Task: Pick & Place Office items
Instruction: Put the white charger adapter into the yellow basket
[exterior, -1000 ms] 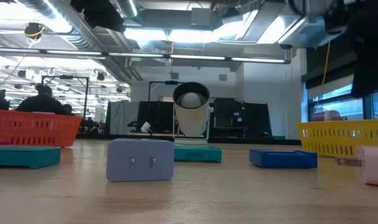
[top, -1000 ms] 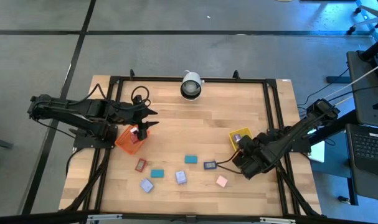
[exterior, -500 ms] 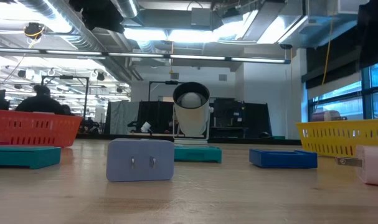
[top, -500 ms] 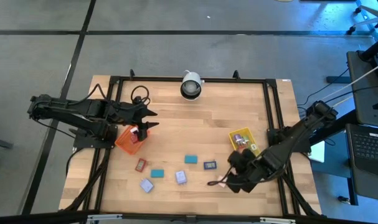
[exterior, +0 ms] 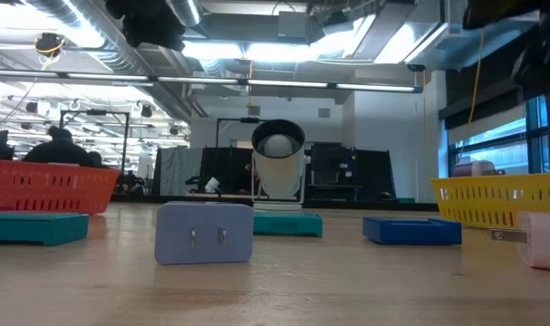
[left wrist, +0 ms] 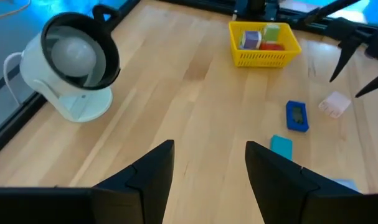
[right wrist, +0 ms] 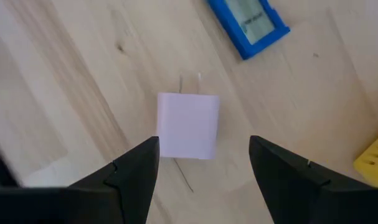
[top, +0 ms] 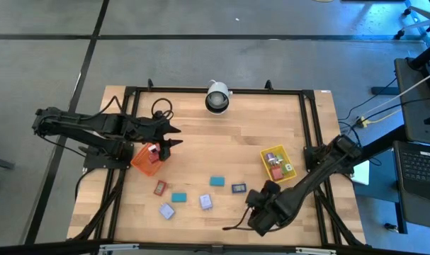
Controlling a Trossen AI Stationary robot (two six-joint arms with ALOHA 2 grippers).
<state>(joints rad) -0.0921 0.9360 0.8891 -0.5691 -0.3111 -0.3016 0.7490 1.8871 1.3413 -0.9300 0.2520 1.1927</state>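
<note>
Over on the left, the left gripper (top: 173, 136) hangs above the orange tray (top: 139, 161), fingers spread and holding nothing; a red item (top: 152, 151) sits in that tray, so at least one drop looks made there.

Moving along the table (top: 222, 131), the unsorted pieces lie in a loose row near the front edge: a red block (top: 159, 188), a teal block (top: 179, 197), a lavender block (top: 166, 211), another lavender one (top: 206, 202), a second teal (top: 217, 181), and a dark blue block (top: 239, 188) with a pale label. Six on the wood, by my count.

Now the action: the right gripper (top: 258, 210) is down low at the front, and its wrist camera shows a pink block (right wrist: 188, 126) lying flat on the wood right between the two parted fingers (right wrist: 134, 171), nothing gripped yet. I'd call this the approach for the next pick.

Further right, the yellow tray (top: 267, 159) already holds a few pieces, lavender, green and red among them.

So, my read: roughly half sorted, seven pieces left counting the pink one.
</note>
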